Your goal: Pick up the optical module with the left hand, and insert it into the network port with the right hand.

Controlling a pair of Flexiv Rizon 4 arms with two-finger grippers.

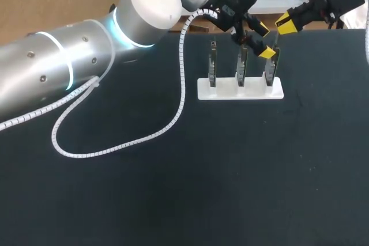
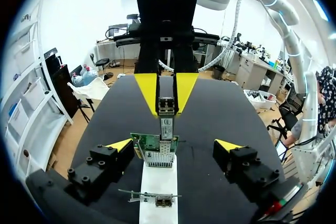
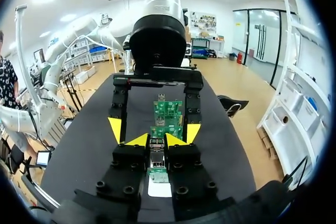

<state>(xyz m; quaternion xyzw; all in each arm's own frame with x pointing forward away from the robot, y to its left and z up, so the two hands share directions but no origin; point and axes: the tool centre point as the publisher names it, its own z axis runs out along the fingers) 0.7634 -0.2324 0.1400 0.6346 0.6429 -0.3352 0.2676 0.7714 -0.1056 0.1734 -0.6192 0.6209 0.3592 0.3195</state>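
Note:
My right gripper (image 3: 156, 141) is shut on the small metal optical module (image 3: 156, 162). From the left wrist the module (image 2: 166, 115) points down from the right gripper (image 2: 166, 94) and meets the port of a green network card (image 2: 154, 148); how deep it sits I cannot tell. My left gripper (image 2: 174, 145) is open, its fingers on either side of that card and touching nothing. In the head view the right gripper (image 1: 286, 25) hangs above the rightmost card (image 1: 270, 71), with the left gripper (image 1: 264, 40) just beside it.
Three network cards stand upright in a white holder (image 1: 240, 89) on the black table (image 1: 173, 188). My left arm's white spiral cable (image 1: 115, 151) loops across the table's left half. The left arm (image 1: 86, 56) reaches over from the back left.

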